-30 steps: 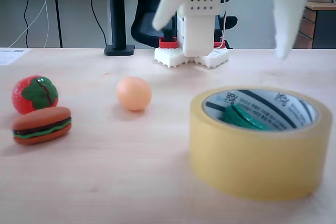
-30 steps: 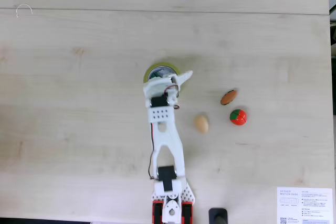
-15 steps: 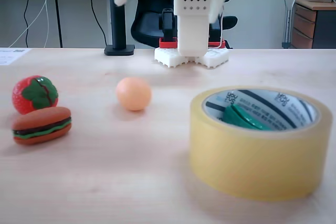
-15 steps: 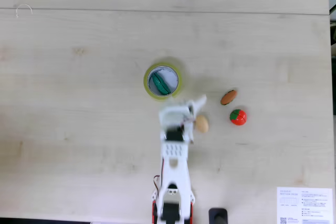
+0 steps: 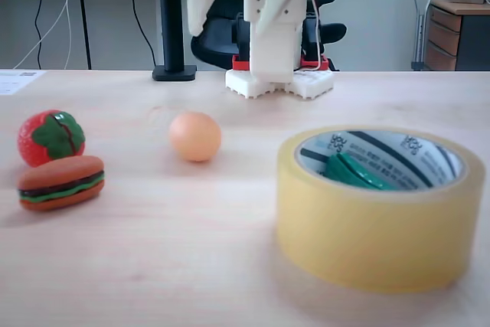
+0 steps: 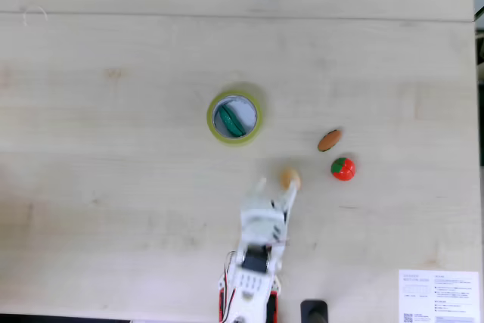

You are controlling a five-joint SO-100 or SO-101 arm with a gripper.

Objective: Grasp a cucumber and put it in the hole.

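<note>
Already the cucumber [image 6: 230,121] lies inside the hole [image 6: 240,113] of the tape roll [image 5: 375,243]. Gripper [image 6: 275,191], fingers apart and empty, hangs near the orange ball [image 6: 290,179]. Best pull clear without nudging that ball.

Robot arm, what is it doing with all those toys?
The cucumber lies inside the hole of the yellow tape roll. The gripper is open, holds nothing and is near the arm's base, beside the orange ball. The toy burger and strawberry sit untouched.
</note>
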